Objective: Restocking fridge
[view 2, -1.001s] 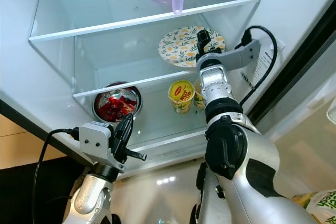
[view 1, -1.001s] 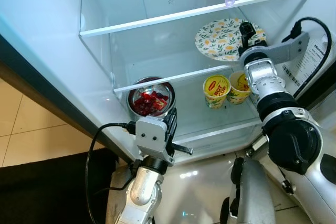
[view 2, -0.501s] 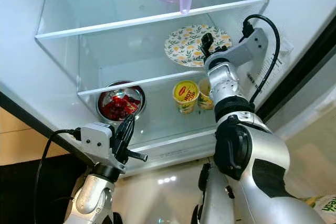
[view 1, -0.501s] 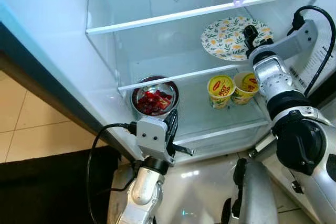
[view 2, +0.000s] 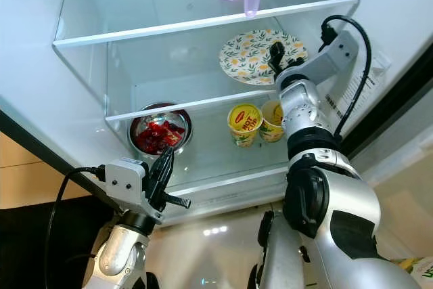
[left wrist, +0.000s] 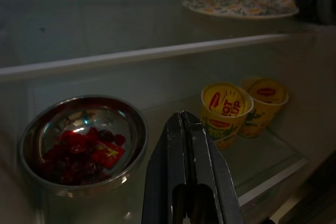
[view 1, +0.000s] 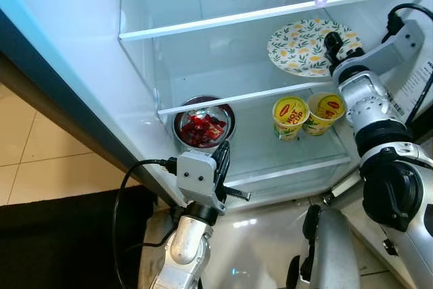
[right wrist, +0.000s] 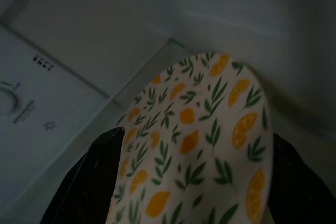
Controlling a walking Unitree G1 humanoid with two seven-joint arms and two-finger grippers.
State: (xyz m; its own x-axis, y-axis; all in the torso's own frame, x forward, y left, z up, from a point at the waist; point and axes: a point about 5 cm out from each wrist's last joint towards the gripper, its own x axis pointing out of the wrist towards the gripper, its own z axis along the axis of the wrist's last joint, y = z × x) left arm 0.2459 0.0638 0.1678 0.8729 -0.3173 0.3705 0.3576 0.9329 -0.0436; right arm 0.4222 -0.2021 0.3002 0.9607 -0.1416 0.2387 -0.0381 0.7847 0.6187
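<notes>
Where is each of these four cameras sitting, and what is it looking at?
Left and right eye views: on the head, looking down into the open fridge; both silver arms show.
Left wrist view: along the shut left tool, toward the bowl and two yellow cups.
Right wrist view: between the open right tool's fingers, at the patterned plate.
Shared: the plate shows in every view.
</notes>
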